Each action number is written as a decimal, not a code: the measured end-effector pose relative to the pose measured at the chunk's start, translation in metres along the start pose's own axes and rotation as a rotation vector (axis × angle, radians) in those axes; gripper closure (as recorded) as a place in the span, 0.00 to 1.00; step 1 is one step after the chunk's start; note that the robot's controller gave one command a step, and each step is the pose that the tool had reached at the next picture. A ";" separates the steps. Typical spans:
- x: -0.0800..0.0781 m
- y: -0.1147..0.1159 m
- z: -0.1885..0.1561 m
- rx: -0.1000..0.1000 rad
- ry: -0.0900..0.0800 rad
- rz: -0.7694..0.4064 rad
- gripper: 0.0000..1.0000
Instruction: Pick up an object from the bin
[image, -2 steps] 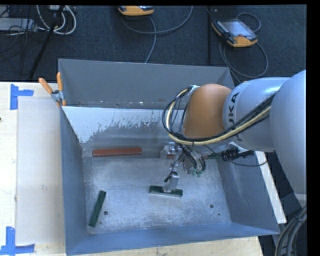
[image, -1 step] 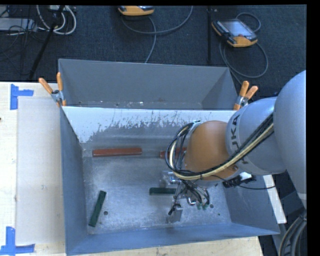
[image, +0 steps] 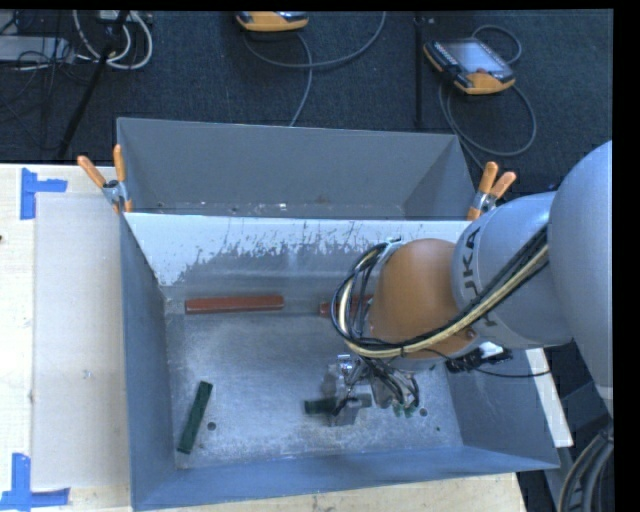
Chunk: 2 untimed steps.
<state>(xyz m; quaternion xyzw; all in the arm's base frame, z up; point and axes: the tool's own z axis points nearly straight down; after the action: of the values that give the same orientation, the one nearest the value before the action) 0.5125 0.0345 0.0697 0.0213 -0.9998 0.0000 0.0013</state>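
Starting at the left of the bin (image: 300, 190), I see a flat dark green bar (image: 194, 416) on the floor near the front left corner. It is tilted, with its top end leaning to the right, and it is well apart from everything else. Moving right, a long reddish-brown bar (image: 234, 303) lies flat where the floor meets the back wall. Just past it, a short brown stub (image: 325, 309) of the same colour shows at the edge of the arm's cables (image: 350, 300). I can't tell whether it is a separate piece.

Right of centre now, towards the front of the floor, there is a small dark piece (image: 321, 407). Its shape is too small for me to make out. The gripper (image: 350, 398) is low over the floor, right up against the piece's right side. I cannot tell whether it is released or clenched, or whether it has the piece in its grasp.

Above the gripper is the rounded orange cover (image: 415, 290), looped with black and yellow cables. The grey arm (image: 560, 260) leads off to the right over the bin's rim.
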 end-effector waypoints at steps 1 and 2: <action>0.000 -0.018 -0.125 0.001 -0.010 -0.079 1.00; -0.032 -0.021 -0.113 0.000 -0.004 0.107 1.00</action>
<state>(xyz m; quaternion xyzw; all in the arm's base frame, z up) 0.5461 0.0145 0.1823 -0.0321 -0.9995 0.0000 -0.0006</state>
